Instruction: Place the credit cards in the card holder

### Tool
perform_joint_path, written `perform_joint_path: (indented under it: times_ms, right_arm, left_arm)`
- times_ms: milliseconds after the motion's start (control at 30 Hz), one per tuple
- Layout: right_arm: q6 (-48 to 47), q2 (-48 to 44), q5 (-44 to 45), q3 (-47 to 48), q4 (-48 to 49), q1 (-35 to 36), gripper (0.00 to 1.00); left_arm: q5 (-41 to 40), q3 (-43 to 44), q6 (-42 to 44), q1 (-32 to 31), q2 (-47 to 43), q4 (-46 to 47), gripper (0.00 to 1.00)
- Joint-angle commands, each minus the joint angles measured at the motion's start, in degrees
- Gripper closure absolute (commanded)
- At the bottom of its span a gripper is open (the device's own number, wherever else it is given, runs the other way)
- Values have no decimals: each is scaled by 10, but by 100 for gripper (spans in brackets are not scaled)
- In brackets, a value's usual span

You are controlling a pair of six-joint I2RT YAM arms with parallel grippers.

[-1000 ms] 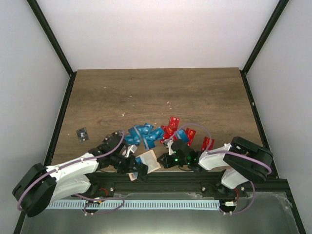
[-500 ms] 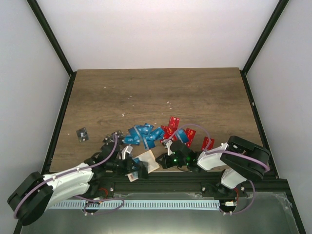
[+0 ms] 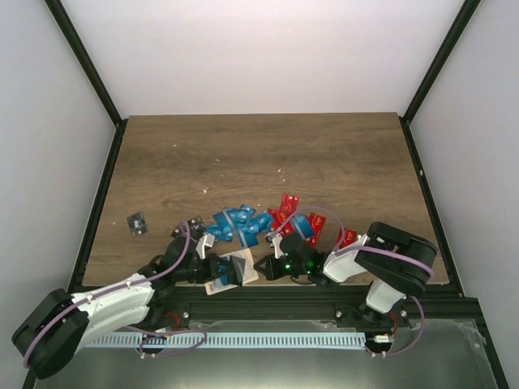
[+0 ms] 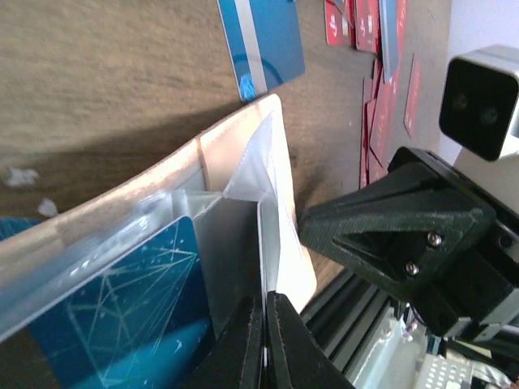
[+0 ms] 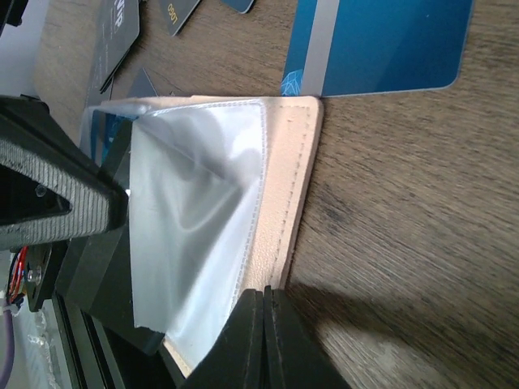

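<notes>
The card holder (image 3: 241,267), pale beige with clear plastic sleeves, lies open at the table's near edge between both grippers. My left gripper (image 4: 265,298) is shut on one clear sleeve (image 4: 243,235); a blue card (image 4: 113,316) sits in the sleeve beside it. My right gripper (image 5: 264,293) is shut empty against the edge of the holder's beige cover (image 5: 296,178). Loose credit cards lie just beyond: a blue heap (image 3: 240,224), red ones (image 3: 297,220), and a lone black card (image 3: 138,223) far left.
A blue card (image 5: 381,44) lies flat right behind the holder, with black cards (image 5: 117,28) further left. The black metal rail (image 3: 268,304) runs along the table's near edge, right under both grippers. Small white scraps (image 3: 280,172) dot the wooden tabletop.
The card holder has shifted a little left and its sleeves have spread open. My left gripper has shifted slightly toward the far side; my right gripper moved leftward. Both stayed shut.
</notes>
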Motion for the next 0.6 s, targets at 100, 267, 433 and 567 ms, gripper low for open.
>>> perform_joint_path:
  times_ms: [100,267,433,567]
  right_arm:
    - [1,49,-1,-18,-132,16,99]
    - [6,52,-4,-20,-131,18,99]
    - [11,49,-7,-21,-138,21,99]
    - [19,42,-5,-25,-149,23,99]
  left_arm:
    - [-40,4,33,15,35,88,96]
    - [-47,5,51,25,41,92,96]
    - [-47,1,64,30,48,101,96]
    - [-42,-5,65,31,64,129,96]
